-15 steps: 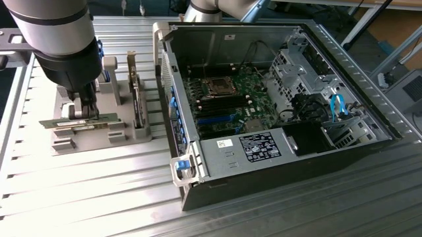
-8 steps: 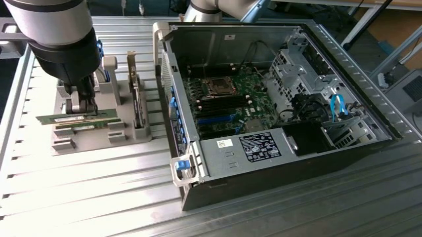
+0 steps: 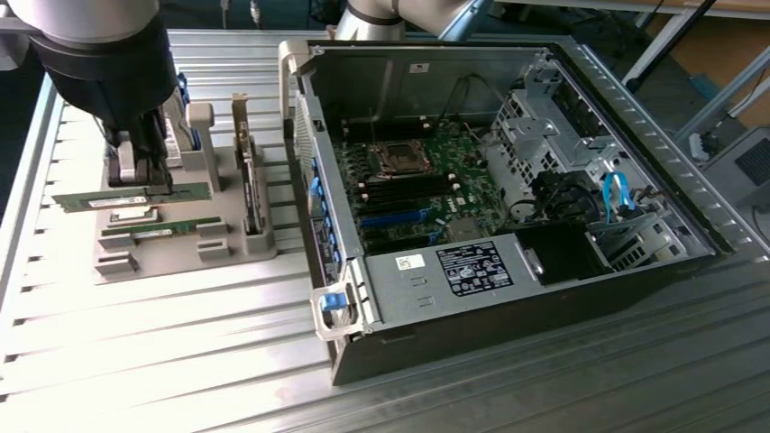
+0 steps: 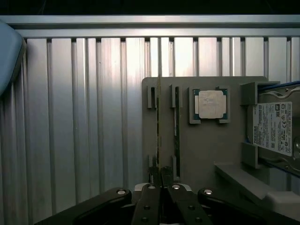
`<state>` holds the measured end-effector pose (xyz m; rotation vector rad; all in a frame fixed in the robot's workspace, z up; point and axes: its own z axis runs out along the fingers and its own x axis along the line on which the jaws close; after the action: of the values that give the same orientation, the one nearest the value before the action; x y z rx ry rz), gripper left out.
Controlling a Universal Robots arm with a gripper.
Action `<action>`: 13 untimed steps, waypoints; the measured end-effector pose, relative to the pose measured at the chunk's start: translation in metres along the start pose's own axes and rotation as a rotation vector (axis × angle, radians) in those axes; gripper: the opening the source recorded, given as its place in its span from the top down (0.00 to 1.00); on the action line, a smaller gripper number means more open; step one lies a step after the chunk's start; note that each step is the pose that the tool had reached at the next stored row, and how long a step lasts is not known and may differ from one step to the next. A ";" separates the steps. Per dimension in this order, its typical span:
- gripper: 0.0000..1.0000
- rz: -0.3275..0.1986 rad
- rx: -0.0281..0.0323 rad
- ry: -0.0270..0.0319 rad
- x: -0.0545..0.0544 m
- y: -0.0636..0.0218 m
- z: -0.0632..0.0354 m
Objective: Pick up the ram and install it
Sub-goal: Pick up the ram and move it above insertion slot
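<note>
The arm is reaching down over the exterior view's left side, and its pincer [image 3: 141, 185] is hanging over a gray holder [image 3: 180, 262] that is sitting on the ribbed metal tabletop [image 3: 157, 352]. The pincer is pinching the ram [image 3: 90, 200], a thin green stick that is hanging lengthwise above the holder's near edge. Its ends are sticking out to either side of the fingers. The ram is riding clear of its slot.

In the wrist view the pincer [image 4: 161, 180] is pressing together on the ram [image 4: 158, 122], which is showing edge-on as a narrow line running away from the fingertips. A second stick [image 4: 176, 126] is standing in the slot just beside it, parallel and apart from the fingers. Near that, a square silver CPU [image 4: 211, 104] is lying flat in its own recess in the holder [image 4: 201, 150]. A hard drive [image 4: 273, 129] with a white label is sitting at the holder's edge past the CPU. The tabletop [image 4: 70, 117] is stretching away on the other side.

In the exterior view the second stick [image 3: 154, 231] is lying farther from the camera than the ram. A dark expansion card [image 3: 252, 194] is standing upright between the holder's slots and an open computer case [image 3: 506, 298]. The case is lying on its side, and its motherboard [image 3: 409, 194] is facing up.
</note>
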<state>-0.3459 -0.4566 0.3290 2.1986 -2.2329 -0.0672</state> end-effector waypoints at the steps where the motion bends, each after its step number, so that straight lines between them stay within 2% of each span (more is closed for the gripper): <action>1: 0.88 0.000 0.0000 0.0000 0.000 0.0001 -0.0024; 5: 0.88 0.000 0.0000 0.0001 0.000 0.0006 -0.0170; 13: 0.88 0.000 -0.0001 0.0001 -0.001 0.0012 -0.0338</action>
<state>-0.3459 -0.4566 0.3628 2.1985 -2.2327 -0.0671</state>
